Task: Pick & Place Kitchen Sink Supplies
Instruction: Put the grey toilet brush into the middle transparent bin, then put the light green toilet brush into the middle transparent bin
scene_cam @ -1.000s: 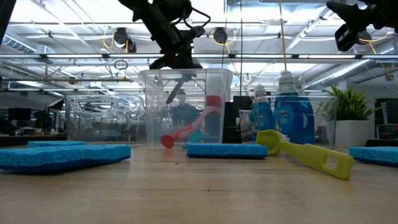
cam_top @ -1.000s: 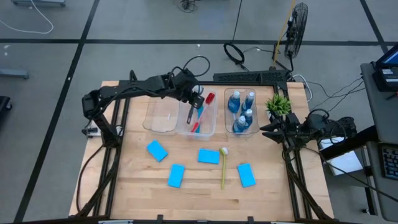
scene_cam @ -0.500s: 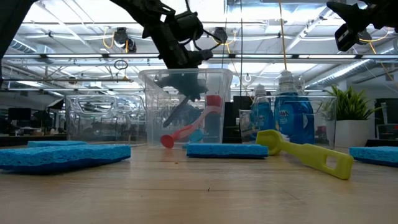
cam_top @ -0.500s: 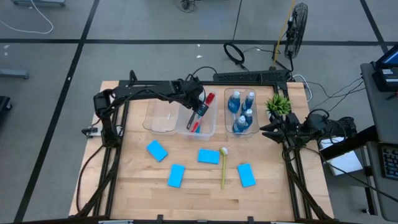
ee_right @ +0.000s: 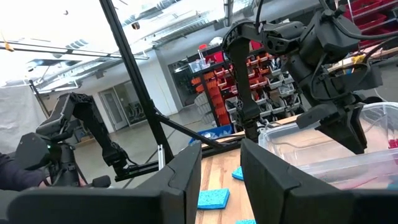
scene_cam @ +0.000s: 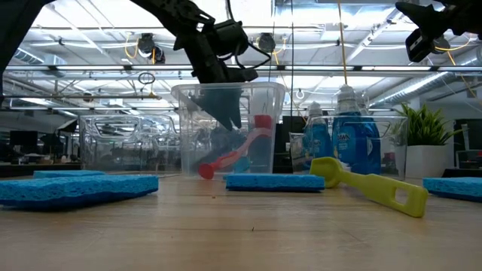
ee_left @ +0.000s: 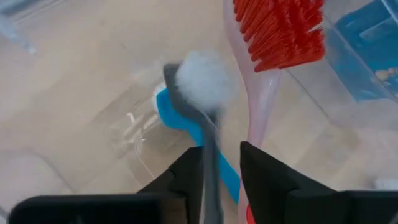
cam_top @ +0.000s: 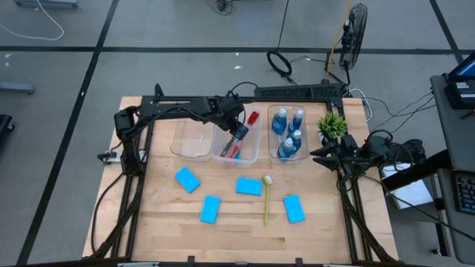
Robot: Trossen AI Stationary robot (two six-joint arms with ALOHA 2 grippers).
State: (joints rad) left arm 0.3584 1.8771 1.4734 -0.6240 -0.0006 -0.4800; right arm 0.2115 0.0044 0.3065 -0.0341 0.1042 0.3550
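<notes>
Grey brush point(ee_left: 200, 93) handle-down inside middle bin point(cam_top: 252, 153), beside red brush point(ee_left: 273, 37), between left gripper point(ee_left: 217, 180) fingers; grip firm or slackening: cannot tell. Likely drop-off. Right gripper point(cam_top: 320, 156) waits near plant point(cam_top: 332, 124), part-open, empty.

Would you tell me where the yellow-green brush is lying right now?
In the high view, the yellow-green brush lies on the table, right of centre, between two blue sponges, in front of the bins.
</notes>
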